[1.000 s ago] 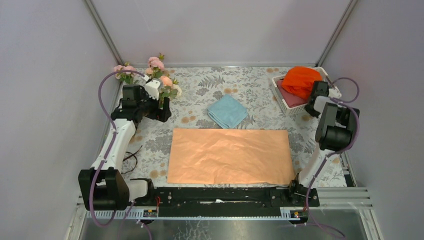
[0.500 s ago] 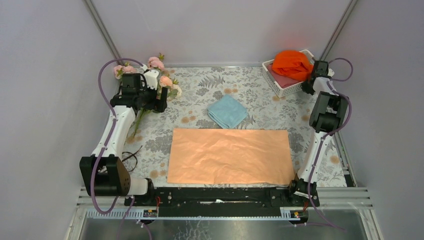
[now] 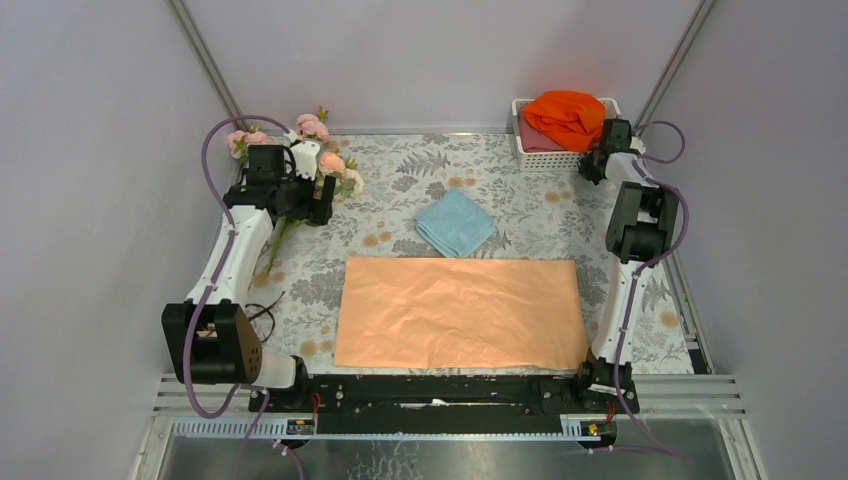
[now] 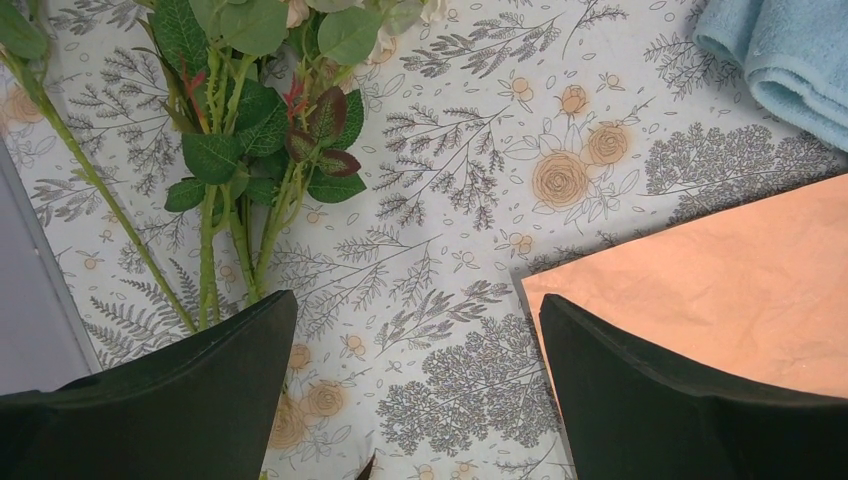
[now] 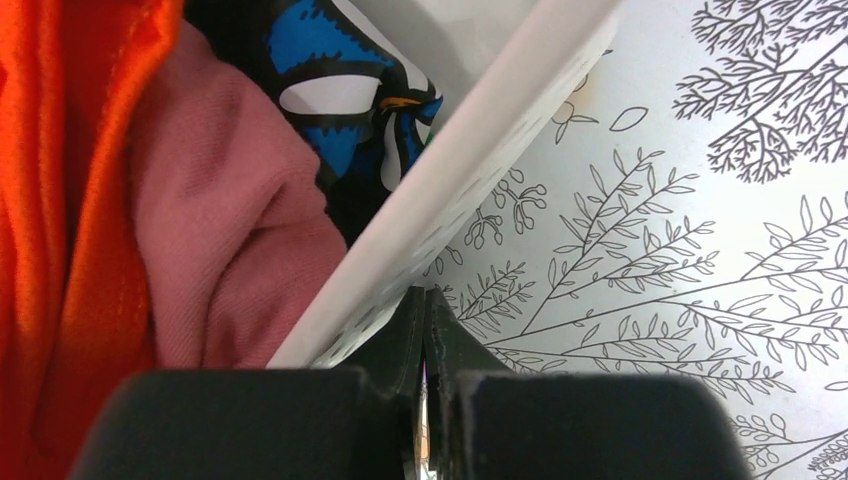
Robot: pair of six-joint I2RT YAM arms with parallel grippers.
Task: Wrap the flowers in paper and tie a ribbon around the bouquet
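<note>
While the left hand (image 4: 417, 305) hangs spread wide over the far-left tabletop (image 3: 400, 170), the flowers (image 3: 315, 150) lie just to its left, stems (image 4: 205, 270) running toward the near edge. The paper (image 3: 460, 312) lies flat at centre, and the right hand (image 5: 425, 310), clenched empty, sits against the basket (image 3: 550, 160).
</note>
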